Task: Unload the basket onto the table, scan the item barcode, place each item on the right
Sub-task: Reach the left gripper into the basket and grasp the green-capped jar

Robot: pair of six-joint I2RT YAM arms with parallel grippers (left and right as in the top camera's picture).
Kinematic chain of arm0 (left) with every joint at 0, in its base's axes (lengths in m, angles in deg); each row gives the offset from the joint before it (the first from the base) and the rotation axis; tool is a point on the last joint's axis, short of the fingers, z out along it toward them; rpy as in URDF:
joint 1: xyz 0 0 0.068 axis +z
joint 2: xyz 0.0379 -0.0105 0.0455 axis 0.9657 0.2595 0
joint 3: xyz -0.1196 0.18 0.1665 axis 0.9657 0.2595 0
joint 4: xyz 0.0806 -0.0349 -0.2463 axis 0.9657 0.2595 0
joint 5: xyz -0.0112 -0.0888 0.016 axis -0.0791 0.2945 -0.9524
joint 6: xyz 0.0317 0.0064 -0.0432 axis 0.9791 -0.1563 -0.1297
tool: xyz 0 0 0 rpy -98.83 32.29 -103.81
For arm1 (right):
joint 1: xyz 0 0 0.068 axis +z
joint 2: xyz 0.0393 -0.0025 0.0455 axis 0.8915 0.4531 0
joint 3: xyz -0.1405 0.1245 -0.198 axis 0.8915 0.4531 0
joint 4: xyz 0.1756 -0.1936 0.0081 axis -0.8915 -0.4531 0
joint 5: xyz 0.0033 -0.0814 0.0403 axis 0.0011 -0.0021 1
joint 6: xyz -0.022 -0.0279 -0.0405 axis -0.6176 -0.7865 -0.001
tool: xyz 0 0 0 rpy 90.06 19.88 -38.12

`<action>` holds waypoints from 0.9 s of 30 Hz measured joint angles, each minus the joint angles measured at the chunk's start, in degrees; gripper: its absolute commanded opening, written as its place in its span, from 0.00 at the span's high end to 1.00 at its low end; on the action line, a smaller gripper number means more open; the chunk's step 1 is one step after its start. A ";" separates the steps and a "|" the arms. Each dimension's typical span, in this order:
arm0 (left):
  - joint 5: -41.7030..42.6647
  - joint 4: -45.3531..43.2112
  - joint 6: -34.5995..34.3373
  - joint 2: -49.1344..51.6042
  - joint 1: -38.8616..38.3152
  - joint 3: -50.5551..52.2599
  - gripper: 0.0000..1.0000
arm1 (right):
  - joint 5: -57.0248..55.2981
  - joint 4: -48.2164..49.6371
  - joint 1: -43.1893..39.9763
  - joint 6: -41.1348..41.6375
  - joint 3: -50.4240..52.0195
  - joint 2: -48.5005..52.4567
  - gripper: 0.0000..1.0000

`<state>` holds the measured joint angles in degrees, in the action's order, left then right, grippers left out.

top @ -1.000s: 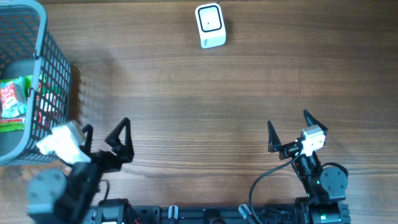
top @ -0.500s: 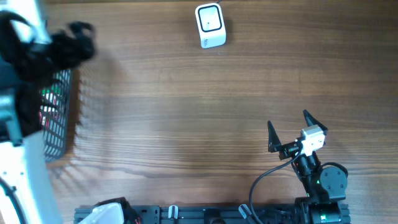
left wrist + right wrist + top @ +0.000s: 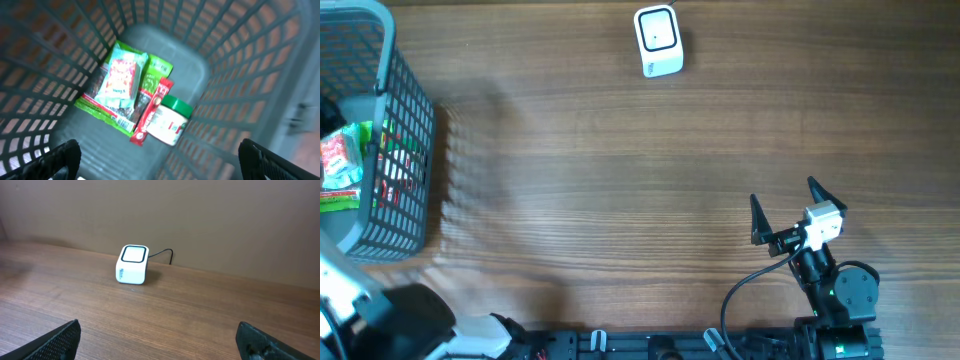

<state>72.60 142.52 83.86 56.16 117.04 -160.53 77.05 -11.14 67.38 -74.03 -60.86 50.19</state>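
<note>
While above the basket (image 3: 240, 70), left hand (image 3: 161, 159) empty, jaws wide apart.

From up above, a fixed camera stares straight down at the whole desk (image 3: 620, 180) from a fair height, with the basket (image 3: 408, 150) cut off at its left edge and the scanner (image 3: 658, 42) near its top edge. The left wrist camera hangs close over that same basket (image 3: 240, 70), tipped down into it so the mesh walls fill the picture; that is the patch it shares with the overhead. The right wrist camera sits low, looking level across the boards to the same scanner (image 3: 133, 265), well off by the back wall (image 3: 200, 215).
</note>
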 measured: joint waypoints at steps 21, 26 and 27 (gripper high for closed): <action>7.21 -1.99 19.61 23.87 0.02 0.00 0.14 | 0.00 0.00 0.00 0.02 0.00 0.00 0.00; 9.55 -2.38 19.91 28.17 0.02 0.17 0.17 | 0.00 0.00 0.00 0.00 0.00 0.00 0.00; 10.08 -2.54 19.98 28.55 0.02 0.26 0.17 | 0.00 0.00 0.00 0.00 0.00 0.00 0.00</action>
<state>82.67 139.99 103.84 84.70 117.06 -160.27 77.05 -11.14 67.38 -74.03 -60.86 50.19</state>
